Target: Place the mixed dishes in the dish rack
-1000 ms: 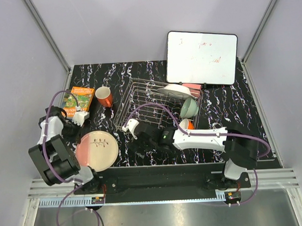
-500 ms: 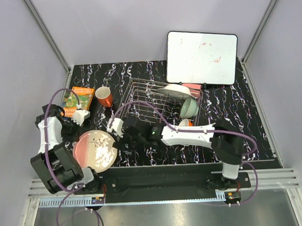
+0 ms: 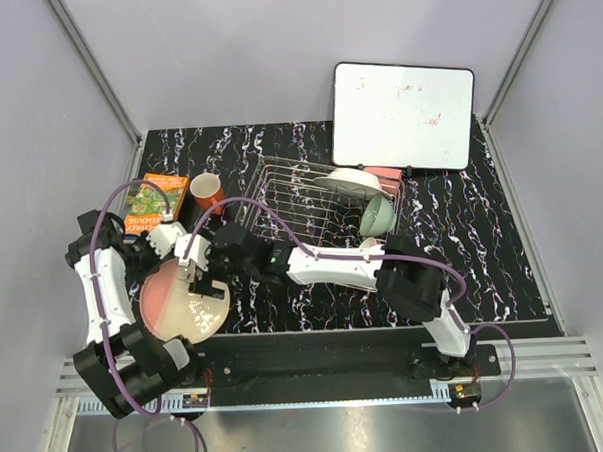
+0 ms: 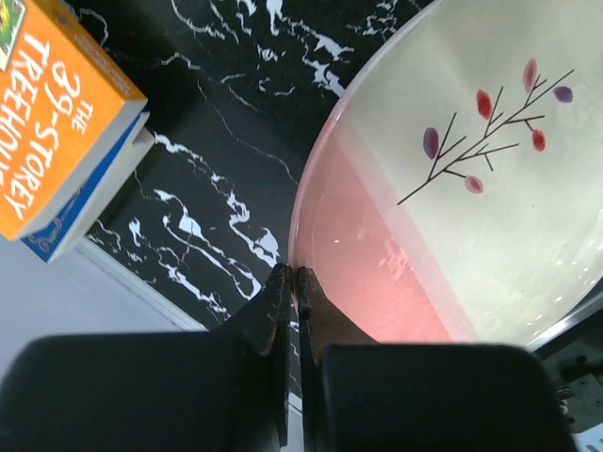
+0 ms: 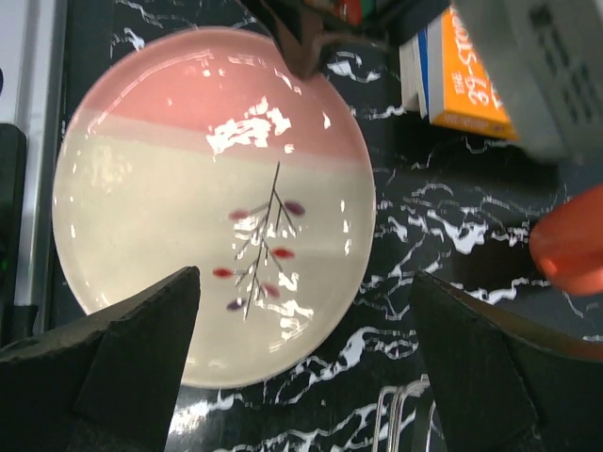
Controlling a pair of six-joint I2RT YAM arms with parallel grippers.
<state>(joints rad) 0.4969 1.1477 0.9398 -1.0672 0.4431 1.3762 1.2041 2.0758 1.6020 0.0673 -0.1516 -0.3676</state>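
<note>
Pink-and-cream round plate with a twig motif [image 5: 207, 198] is held up over the near left of the black marbled tabletop [image 3: 483, 248], left of the silver wire dish rack [image 3: 310, 201]. The left gripper [image 4: 294, 278] has its jaws clenched on the pink rim. The right gripper [image 5: 306, 320] hangs above it, jaws spread wide and empty. Nearby, the orange book [image 4: 57, 122] has a front cover that reads "THE 39-STOREY TREEHOUSE".
</note>
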